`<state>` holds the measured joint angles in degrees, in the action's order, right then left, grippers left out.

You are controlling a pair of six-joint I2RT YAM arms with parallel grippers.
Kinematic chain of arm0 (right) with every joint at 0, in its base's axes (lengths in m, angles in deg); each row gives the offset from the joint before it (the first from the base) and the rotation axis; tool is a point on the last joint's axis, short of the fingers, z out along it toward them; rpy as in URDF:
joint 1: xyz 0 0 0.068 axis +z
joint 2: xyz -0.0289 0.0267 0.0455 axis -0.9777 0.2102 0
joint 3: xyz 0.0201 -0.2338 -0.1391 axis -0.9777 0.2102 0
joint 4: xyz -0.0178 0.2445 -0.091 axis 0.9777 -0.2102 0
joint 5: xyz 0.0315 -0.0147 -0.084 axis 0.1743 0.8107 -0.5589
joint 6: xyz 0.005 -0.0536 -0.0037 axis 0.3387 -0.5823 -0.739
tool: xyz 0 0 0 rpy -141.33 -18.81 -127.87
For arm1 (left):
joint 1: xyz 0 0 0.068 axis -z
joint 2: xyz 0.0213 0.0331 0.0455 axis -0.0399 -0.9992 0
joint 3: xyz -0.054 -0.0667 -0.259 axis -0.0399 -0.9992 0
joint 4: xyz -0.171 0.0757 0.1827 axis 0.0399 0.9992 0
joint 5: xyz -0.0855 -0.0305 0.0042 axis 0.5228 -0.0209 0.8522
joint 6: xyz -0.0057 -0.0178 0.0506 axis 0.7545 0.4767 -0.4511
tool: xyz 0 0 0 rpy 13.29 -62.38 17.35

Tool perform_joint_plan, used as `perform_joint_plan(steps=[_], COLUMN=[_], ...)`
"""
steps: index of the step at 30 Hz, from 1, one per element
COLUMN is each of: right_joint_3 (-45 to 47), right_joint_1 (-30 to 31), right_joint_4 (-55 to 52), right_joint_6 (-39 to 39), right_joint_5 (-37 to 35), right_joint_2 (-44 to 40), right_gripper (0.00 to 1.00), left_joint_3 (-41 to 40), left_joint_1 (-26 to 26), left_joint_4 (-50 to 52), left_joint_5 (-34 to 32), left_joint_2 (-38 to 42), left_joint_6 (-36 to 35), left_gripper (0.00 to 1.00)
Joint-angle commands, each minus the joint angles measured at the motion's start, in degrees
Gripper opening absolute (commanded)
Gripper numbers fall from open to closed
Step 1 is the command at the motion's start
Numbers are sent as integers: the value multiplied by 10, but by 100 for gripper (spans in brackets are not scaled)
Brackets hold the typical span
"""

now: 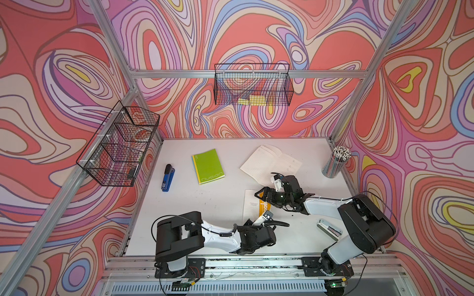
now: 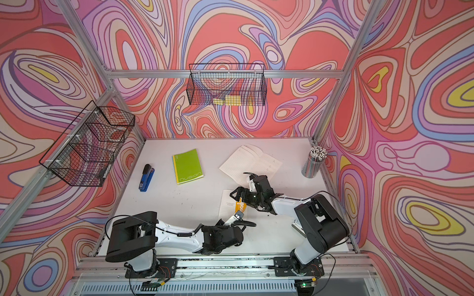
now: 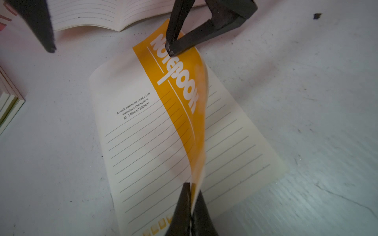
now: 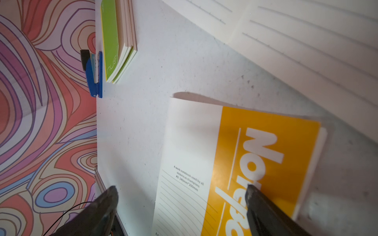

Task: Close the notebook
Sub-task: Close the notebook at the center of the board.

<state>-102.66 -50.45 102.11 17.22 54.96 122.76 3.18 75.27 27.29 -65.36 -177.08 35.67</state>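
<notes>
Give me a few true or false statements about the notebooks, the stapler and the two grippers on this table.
The green notebook lies closed. True.
The blue stapler rests on top of the green notebook. False: it lies on the table beside it.
The left gripper pinches the orange notebook's cover. True.
The right gripper is shut. False: its jaws stand wide apart, one fingertip on that cover.
</notes>
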Motion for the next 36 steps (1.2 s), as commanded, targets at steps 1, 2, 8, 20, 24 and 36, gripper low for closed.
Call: perform_joint_plan(steps=[1, 2, 8, 20, 24, 36], right_joint_3=[10, 11, 10, 12, 15, 23], right_joint_1=[-2, -2, -2, -2, -1, -2], right_joint_4=[14, 15, 18, 27, 27, 19], right_joint_6=[2, 1, 0, 0, 1, -2], right_joint_5=[2, 2, 0, 5, 5, 3], right_joint_2=[12, 13, 20, 31, 26, 10], right_gripper=[98, 98, 98, 98, 98, 98], left_joint_3=[15, 15, 19, -46, -92, -177], left_joint_1=[-4, -3, -1, -15, -86, -358], left_joint_4=[21, 22, 26, 25, 12, -83], left_joint_5=[-3, 4, 40, 113, 211, 575], left_joint_2=[9, 11, 25, 187, 267, 325], left_joint_6=[8, 7, 15, -41, -17, 132], left_gripper=[27, 33, 40, 47, 48, 51])
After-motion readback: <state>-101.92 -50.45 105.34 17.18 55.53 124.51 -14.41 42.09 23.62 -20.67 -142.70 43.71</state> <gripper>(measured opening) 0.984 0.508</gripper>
